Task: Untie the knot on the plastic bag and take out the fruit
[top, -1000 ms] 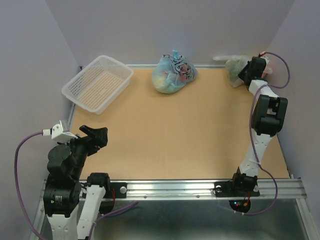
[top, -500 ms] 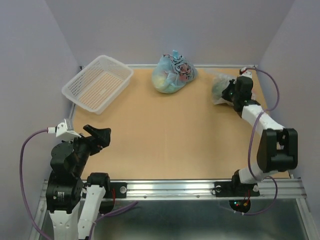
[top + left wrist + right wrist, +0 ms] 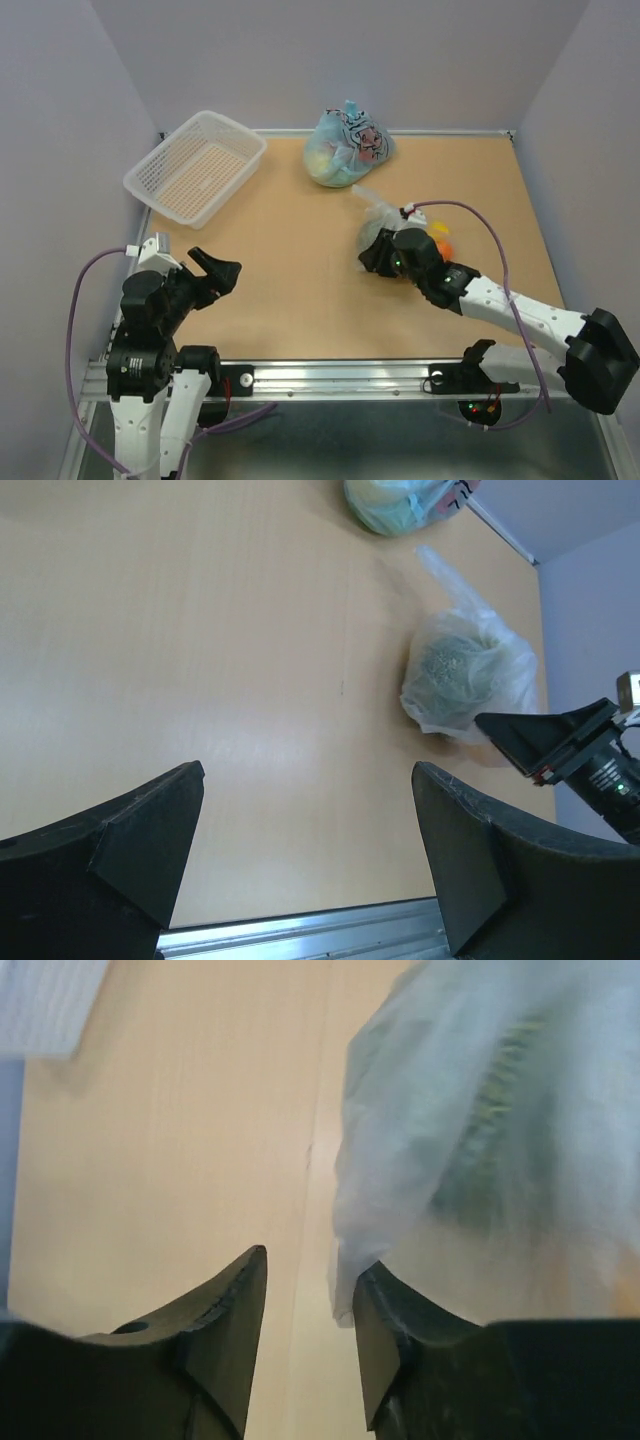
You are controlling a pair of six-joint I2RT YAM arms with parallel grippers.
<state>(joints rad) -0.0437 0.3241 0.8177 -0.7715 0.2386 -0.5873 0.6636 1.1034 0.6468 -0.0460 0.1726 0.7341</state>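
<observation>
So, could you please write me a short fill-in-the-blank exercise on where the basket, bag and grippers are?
1. The white basket sits at the far ___ corner of the table.
2. The left gripper has its jaws wide ___.
3. The see-through plastic bag lies on the table beside the right gripper, not in the ___.
Missing words: left, open, basket.

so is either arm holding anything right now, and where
Nothing looks held. The left end effector is wide open; the right end effector is ajar, the plastic bag just touching one finger.
</observation>
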